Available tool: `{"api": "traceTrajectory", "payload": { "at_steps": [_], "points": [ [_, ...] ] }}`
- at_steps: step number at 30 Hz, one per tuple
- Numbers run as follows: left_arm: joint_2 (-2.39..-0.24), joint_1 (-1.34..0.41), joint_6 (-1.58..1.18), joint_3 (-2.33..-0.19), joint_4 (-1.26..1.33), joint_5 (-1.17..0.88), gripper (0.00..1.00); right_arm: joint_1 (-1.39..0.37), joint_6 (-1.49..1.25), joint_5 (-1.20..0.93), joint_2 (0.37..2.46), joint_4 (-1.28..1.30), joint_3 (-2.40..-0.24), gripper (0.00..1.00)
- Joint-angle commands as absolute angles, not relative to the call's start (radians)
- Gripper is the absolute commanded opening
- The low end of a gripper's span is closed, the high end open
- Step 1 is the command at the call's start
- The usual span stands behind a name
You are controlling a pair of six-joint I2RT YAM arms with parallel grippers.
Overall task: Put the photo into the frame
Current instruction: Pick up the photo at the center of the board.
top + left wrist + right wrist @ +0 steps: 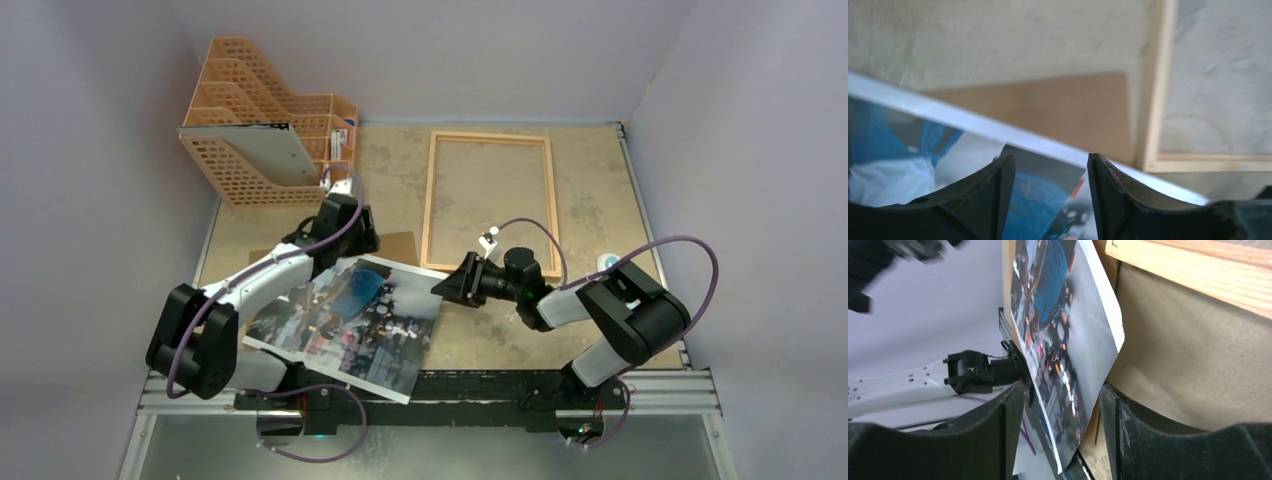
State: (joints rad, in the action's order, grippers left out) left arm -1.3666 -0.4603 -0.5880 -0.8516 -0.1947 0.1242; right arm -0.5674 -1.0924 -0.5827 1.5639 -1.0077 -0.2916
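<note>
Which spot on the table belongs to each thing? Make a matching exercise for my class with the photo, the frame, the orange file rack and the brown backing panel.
Things
1. photo
2. frame
3. orange file rack
4. brown backing panel

Places
A. far left corner of the table
B. lying flat at the far middle
C. partly hidden under the print's far edge
D. at the near edge, set askew

Pairs: 1-D, 2-B, 3-A, 4-C
</note>
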Motion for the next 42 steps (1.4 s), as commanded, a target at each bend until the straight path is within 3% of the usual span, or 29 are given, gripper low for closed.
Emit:
{"api": "traceTrajectory", "payload": {
  "at_steps": [1,6,10,18,25,28,30,38,42],
  "points": [
    [-1.347,-0.46,-0.69,-0.713,-0.198,0.183,0.53,-0.606,-1.135,-0.441,1.526,-0.944,-0.354,0.6],
    [-1.321,-0.461,-0.74,-0.627,-0.143,0.148,0.28,-0.624,-1.133,-0.447,1.547,-0.975,-0.4,0.59],
    [-1.35,-0.462,-0.749,-0.589,-0.118,0.13,0.18,-0.653,-1.132,-0.475,1.608,-1.019,-0.452,0.58],
    [-1.358,-0.462,-0.753,-0.567,-0.087,0.112,0.17,-0.745,-1.116,-0.451,1.694,-0.932,-0.569,0.53],
    [-1.313,-0.461,-0.759,-0.582,-0.11,0.12,0.17,-0.769,-1.038,-0.301,1.581,-0.77,-0.576,0.29],
    [-1.236,-0.461,-0.778,-0.566,-0.085,0.126,0.18,-0.769,-0.985,-0.252,1.549,-0.67,-0.603,0.09],
    [-1.187,-0.46,-0.784,-0.569,-0.086,0.138,0.21,-0.77,-0.946,-0.225,1.537,-0.621,-0.625,0.01],
    [-0.98,-0.457,-0.798,-0.723,-0.196,0.209,0.37,-0.77,-0.696,-0.104,1.4,-0.497,-0.72,0.0],
    [-0.873,-0.457,-0.817,-0.804,-0.205,0.274,0.55,-0.771,-0.532,-0.068,1.288,-0.481,-0.769,0.0]
  ]
}}
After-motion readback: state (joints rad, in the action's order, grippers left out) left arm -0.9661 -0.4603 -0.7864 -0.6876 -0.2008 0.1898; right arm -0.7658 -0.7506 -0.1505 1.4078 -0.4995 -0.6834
